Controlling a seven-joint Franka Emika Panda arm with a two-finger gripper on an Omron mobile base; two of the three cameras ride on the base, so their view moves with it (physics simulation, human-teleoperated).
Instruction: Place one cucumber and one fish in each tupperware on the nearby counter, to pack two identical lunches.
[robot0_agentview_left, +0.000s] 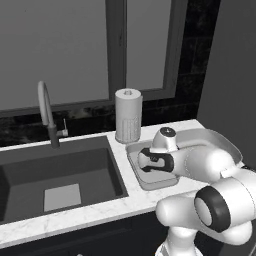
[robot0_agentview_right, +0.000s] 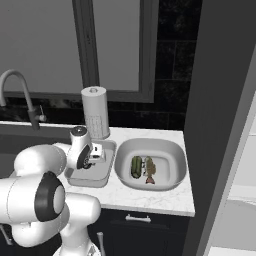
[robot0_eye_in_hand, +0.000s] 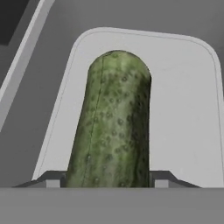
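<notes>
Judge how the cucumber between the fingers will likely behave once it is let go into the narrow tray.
The cucumber looks straight and round-bodied, so it is probably stiff and may roll sideways when released. The narrow tray has raised walls close on both sides, which would likely stop it. Its bumpy skin suggests a fair grip for the gripper.

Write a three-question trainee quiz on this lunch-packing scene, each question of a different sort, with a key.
1. True or false: the wide dish already holds a cucumber and a fish.
2. What does the gripper hold between its fingers? A) a fish B) a cucumber C) nothing
3. Fill in: the gripper hangs over the narrow ____.

Key: 1 true; 2 B; 3 tray.
</notes>
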